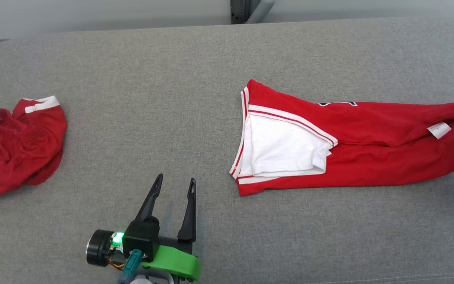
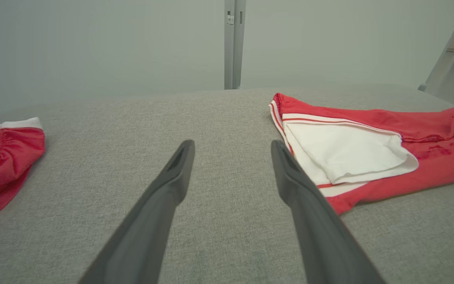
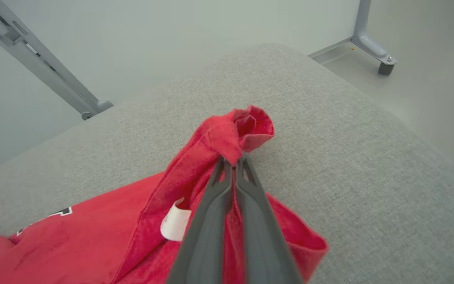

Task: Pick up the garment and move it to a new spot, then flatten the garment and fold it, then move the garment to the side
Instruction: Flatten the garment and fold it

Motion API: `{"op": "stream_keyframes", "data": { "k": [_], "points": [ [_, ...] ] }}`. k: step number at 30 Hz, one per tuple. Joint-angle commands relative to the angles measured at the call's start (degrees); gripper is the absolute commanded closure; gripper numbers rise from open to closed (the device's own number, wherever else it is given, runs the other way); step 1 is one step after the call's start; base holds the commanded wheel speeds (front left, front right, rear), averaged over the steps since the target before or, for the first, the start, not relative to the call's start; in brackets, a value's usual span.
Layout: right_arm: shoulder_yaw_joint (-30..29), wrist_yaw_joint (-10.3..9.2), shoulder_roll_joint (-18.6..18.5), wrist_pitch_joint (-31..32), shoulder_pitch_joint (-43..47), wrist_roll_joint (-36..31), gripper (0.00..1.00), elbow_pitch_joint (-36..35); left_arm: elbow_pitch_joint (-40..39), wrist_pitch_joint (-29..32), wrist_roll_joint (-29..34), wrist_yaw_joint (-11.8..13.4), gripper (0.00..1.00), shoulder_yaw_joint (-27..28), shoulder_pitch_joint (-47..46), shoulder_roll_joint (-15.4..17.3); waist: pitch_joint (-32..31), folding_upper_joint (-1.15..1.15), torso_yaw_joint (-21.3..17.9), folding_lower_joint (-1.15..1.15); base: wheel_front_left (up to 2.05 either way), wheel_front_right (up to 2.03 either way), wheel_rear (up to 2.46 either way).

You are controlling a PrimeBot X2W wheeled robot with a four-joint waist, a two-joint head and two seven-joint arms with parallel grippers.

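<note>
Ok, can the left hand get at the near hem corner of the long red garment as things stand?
Probably yes. The left hand is open and empty, and only bare grey cushion lies between it and that hem corner. The right hand pinches the far end of the garment, well clear.

Your left jaws are two long dark tapered blades, slotted near the tips. Behind them you have a black housing (image 1: 145, 232) with a lit green lamp (image 1: 117, 237), a bright green bracket (image 1: 175, 262), a silver-rimmed black cylinder (image 1: 98, 247) and a teal plug (image 1: 131, 267). Your right jaws match, matte grey.
</note>
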Motion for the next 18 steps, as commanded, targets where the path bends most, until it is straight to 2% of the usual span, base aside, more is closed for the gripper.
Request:
{"op": "stream_keyframes", "data": {
  "k": [1,8,18],
  "points": [
    [0.86,-0.08,0.18,0.53,-0.1,-0.01,1.0,-2.47,0.41,-0.13,0.65,-0.2,0.0,0.09,0.83,0.07,-0.98,0.0,-1.02,0.0,0.0,0.0,0.0],
    [4.56,-0.08,2.15,2.59,-1.23,-1.51,1.0,-13.59,2.01,-0.13,0.39,-0.64,0.0,0.02,0.34,-0.41,-1.63,0.0,-0.78,0.0,0.0,0.0,0.0],
    [7.5,-0.06,8.01,6.67,-1.95,-5.78,1.0,-21.57,3.15,-0.13,-0.24,-1.16,0.0,-0.25,-1.66,-1.72,-0.7,0.0,4.95,0.0,0.0,0.0,0.0]
  ]
}}
